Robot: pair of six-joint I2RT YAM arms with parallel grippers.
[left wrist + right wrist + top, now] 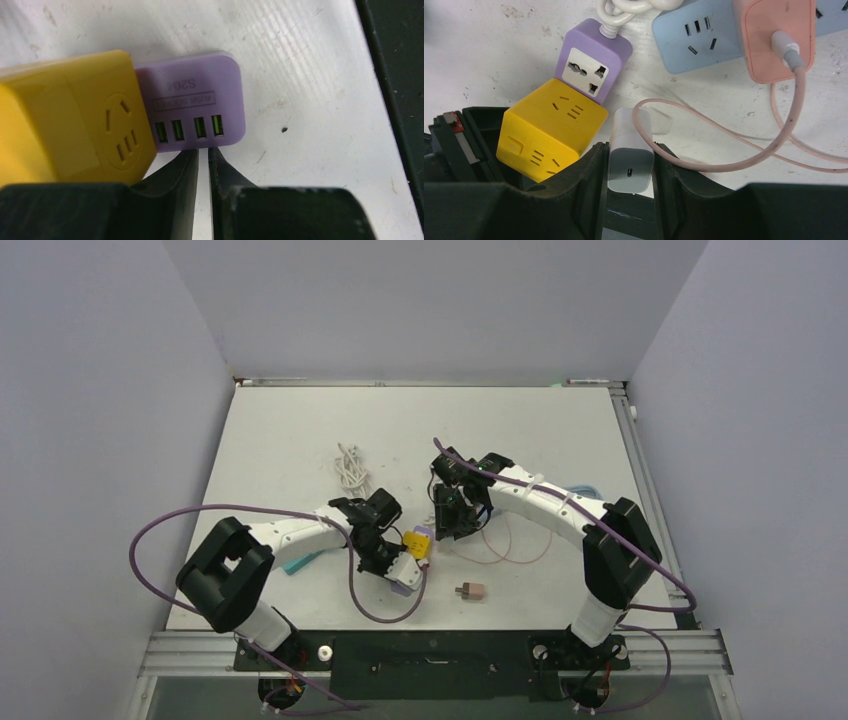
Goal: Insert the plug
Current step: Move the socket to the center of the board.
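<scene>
My right gripper is shut on the plug, a white charger block with a small port in its grey end face. Just left of it lies a yellow socket cube, joined to a purple socket block that has a white cord. In the left wrist view, my left gripper is shut with nothing between its fingers. Its tips sit against the purple block at the edge with the green USB ports, beside the yellow cube. From above, both grippers flank the yellow cube.
A blue power strip lies beyond, with a pink charger plugged into it. The charger's pink cable loops across the table beside my right fingers. A coiled white cord and a small pink connector also lie on the table.
</scene>
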